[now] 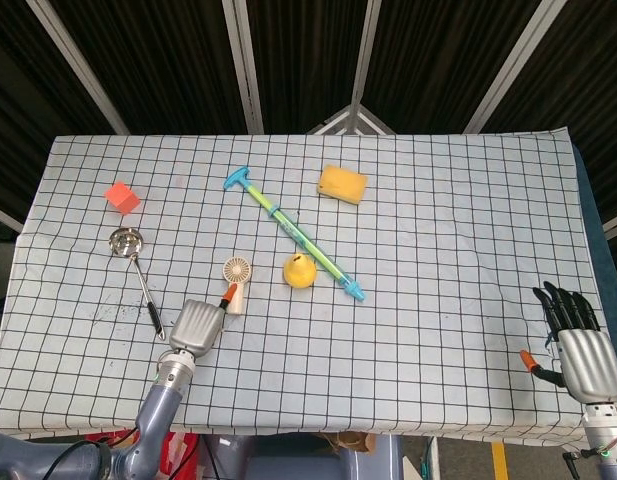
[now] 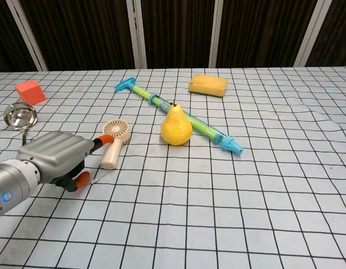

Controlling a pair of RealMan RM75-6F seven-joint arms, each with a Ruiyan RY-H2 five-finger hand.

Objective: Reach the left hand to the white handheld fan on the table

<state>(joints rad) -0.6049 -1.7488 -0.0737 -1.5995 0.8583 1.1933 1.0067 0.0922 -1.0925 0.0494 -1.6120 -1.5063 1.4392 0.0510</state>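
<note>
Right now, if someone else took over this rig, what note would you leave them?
Left hand: low over the table, at the handle end of the white fan, an orange fingertip at the handle. No grip visible; whether it touches, I cannot tell.
Right hand: at the table's near right edge, fingers out, holding nothing.
Fan: lies flat on the checked cloth, left of the yellow pear, near the ladle.
Done: the reach is nearly complete.
Left: close the last gap and settle the left hand on the fan.
</note>
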